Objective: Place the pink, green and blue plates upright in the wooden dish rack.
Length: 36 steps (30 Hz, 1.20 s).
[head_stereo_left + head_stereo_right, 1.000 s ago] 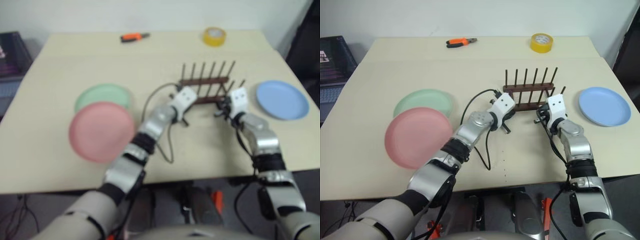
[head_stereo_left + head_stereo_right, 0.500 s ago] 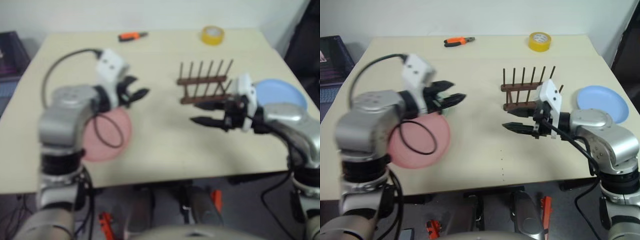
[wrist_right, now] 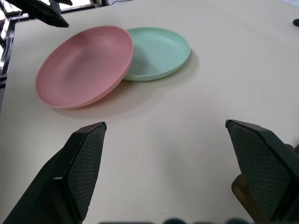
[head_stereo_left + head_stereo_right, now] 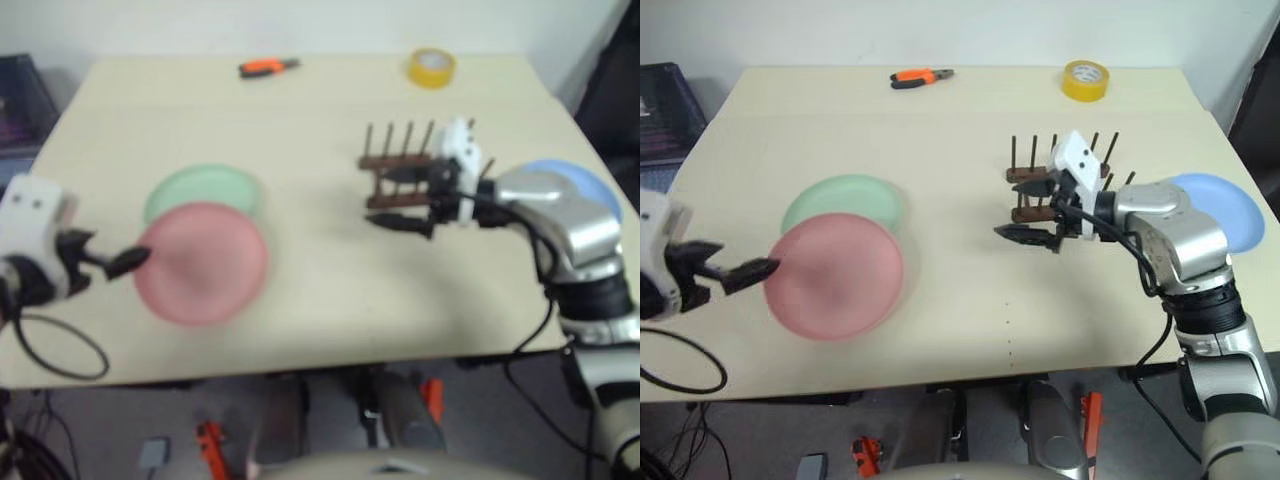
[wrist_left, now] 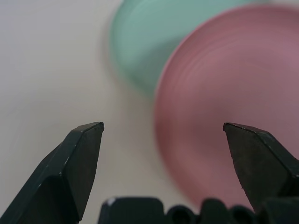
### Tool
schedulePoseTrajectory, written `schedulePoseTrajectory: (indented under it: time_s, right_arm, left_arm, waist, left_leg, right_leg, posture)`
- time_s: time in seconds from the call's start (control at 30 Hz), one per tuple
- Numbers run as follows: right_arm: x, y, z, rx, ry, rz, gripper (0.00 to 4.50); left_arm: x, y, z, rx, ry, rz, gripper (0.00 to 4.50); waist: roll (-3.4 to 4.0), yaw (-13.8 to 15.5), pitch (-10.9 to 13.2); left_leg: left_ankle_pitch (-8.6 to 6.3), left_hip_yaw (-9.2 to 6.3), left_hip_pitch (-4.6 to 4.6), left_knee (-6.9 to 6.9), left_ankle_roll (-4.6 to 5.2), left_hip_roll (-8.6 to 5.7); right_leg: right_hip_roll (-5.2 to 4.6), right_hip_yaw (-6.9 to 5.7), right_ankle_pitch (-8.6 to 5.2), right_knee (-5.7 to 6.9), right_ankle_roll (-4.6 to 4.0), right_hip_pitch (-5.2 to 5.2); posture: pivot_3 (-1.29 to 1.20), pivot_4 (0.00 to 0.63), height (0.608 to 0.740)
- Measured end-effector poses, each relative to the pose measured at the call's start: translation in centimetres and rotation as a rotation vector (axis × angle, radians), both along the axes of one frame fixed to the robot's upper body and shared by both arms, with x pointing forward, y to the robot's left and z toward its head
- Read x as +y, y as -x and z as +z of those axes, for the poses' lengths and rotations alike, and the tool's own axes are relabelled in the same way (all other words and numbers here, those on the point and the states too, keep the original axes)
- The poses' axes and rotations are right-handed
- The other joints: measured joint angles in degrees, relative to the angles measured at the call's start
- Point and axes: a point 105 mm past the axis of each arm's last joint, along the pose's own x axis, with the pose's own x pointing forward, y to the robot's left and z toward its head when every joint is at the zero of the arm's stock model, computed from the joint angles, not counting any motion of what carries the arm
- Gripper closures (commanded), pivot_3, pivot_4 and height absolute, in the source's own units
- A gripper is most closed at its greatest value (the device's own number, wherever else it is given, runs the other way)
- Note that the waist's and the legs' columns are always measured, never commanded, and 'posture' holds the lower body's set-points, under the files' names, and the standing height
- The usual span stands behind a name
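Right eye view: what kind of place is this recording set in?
Probably a lab or workshop test bench, not a kitchen: a plain beige table bearing orange pliers and a yellow tape roll alongside the wooden dish rack, with cables underneath.

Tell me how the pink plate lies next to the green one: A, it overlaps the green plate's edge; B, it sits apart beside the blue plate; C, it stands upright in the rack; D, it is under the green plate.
A: the pink plate rests partly over the near edge of the green plate, both lying on the table, far from the rack.
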Motion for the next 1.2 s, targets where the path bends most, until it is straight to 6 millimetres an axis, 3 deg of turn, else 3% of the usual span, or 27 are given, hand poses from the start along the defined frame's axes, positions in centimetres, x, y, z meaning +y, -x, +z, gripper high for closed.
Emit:
schedulePoseTrajectory:
  time_s: [0.3, 0.57, 0.67, 1.03, 1.2]
  right_arm:
    - [0.5, 0.2, -0.1, -0.01, 0.027, 0.053, 0.03]
    - [0.7, 0.4, -0.1, -0.006, 0.03, 0.07, 0.03]
    - [0.7, 0.4, 0.0, -0.009, 0.03, 0.072, 0.0]
    - [0.8, 0.5, 0.1, -0.01, 0.036, 0.076, 0.0]
    - [1.1, 1.4, 0.6, -0.01, 0.037, 0.122, 0.0]
  left_arm:
    - [-0.5, -0.2, -3.7, -0.011, 0.121, 0.061, 0.0]
    - [-3.0, -1.7, -6.4, -0.005, 0.256, 0.041, 0.0]
    - [-3.8, -2.2, -6.5, -0.021, 0.276, 0.023, 0.54]
    - [-4.1, -2.3, -4.7, -0.072, 0.303, -0.04, 4.46]
    - [-4.9, -2.1, -2.3, -0.137, 0.358, -0.113, 4.49]
  waist:
    - [-0.06, 1.07, -0.04]
    - [-0.1, 1.09, -0.06]
    - [-0.11, 1.08, -0.07]
    - [-0.11, 1.04, -0.07]
    - [-0.1, 1.03, -0.07]
  left_leg:
    - [0.01, 0.06, 0.02, 0.04, -0.01, 0.05]
    - [0.01, 0.08, 0.04, 0.06, -0.01, 0.05]
    - [0.01, 0.06, 0.04, 0.07, 0.0, 0.06]
    - [0.01, 0.08, 0.06, 0.07, 0.0, 0.07]
    - [0.01, 0.07, 0.06, 0.07, 0.0, 0.08]
  right_leg:
    - [0.0, 0.03, -0.03, 0.03, -0.24, 0.03]
    - [0.01, 0.04, 0.14, 0.06, -0.07, 0.04]
    - [0.03, 0.03, 0.16, 0.08, -0.11, 0.04]
    - [0.07, 0.04, 0.17, 0.07, -0.13, 0.04]
    - [0.1, 0.02, 0.16, 0.07, -0.14, 0.04]
  posture:
    - [0.0, 0.15, 0.74]
    - [0.0, 0.15, 0.74]
    - [0.0, 0.15, 0.74]
    - [0.0, 0.15, 0.74]
    - [0.0, 0.15, 0.74]
